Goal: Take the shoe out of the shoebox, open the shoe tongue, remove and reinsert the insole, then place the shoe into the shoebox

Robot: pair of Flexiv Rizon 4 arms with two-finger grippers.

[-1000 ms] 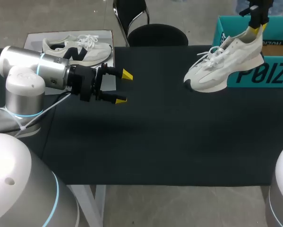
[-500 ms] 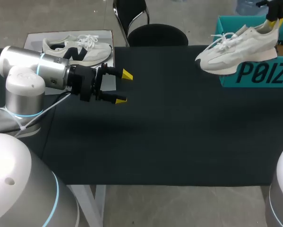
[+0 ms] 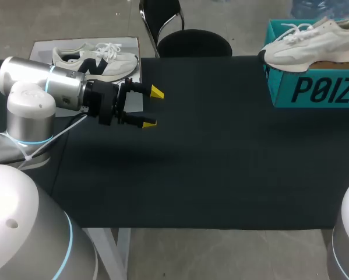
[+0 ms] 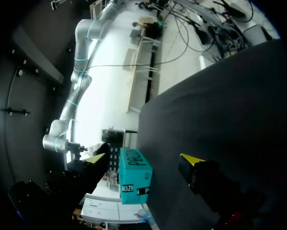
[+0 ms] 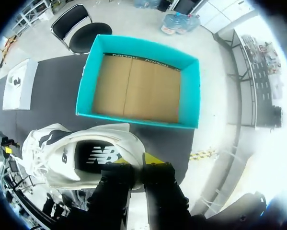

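My right gripper [image 5: 137, 162] is clamping the shoe [image 3: 308, 44] at heel over the shoebox [image 3: 282, 93], long axis sideways, toe pointing twd my left; left gripper [image 3: 152, 108] is hanging open.

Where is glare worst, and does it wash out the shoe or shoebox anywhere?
Left wrist view: the room beyond the table is blown out white, yet the shoebox ahead of the left claw still reads. Right wrist view: washout beyond the shoebox only; shoe and box interior evenly lit. Head view: even light, no glare on either.
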